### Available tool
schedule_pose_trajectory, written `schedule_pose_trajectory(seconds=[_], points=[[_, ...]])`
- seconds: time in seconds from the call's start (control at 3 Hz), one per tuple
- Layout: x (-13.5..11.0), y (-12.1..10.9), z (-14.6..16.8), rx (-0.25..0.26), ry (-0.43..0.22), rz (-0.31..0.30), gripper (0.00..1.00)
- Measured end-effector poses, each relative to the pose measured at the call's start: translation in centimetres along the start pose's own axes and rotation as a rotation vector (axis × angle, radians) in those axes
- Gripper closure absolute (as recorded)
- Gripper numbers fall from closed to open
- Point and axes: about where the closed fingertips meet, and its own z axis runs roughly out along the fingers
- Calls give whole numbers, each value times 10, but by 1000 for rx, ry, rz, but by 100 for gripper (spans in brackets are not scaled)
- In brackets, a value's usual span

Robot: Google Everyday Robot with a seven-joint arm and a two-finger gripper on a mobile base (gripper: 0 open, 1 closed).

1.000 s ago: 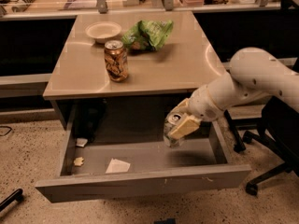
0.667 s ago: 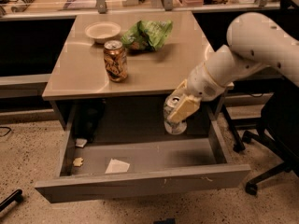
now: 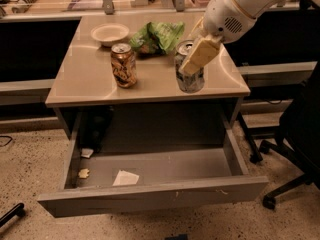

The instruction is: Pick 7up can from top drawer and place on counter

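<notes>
The counter [image 3: 85, 79] fills the middle of the view, and the top drawer [image 3: 150, 196] hangs pulled out at its 6 o'clock; the robot arm [image 3: 240, 4] reaches in from 1 o'clock, with a dark office chair [image 3: 300, 129] at 3 o'clock.

The gripper [image 3: 190, 68] now sits over the counter's front right part, at about 4 o'clock on the tabletop, clamped on the 7up can [image 3: 194, 83] with one pale finger [image 3: 200, 56] slanting across the can's front; the can stands upright and its base is at the counter surface or just above it, and I cannot tell which.

That means the pick is done and the carry is nearly done; by my reading only setting the can down, letting go and drawing back are left, and the can is close to the front edge, so a careless release could tip it towards the drawer.

A second ago the can was held low inside the drawer's right side; a moment later it had risen to the level of the counter's front edge; now it is clear of the drawer, above the tabletop.

The green bag [image 3: 157, 36], the white bowl [image 3: 110, 33] and the brown-gold can [image 3: 123, 65] sit where they were, at 11, 10 and 9 o'clock of the 7up can; the paper scrap [image 3: 125, 178] lies unmoved in the drawer.
</notes>
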Motion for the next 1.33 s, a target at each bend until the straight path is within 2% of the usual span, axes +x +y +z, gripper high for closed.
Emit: schedule_pose_trajectory(seconds=[0.33,0.67,1.33], points=[[0,0,0,0,0,0,100],[7,-21,6,13,-6,37,100],[19,-78,25,61,-46,92,100]])
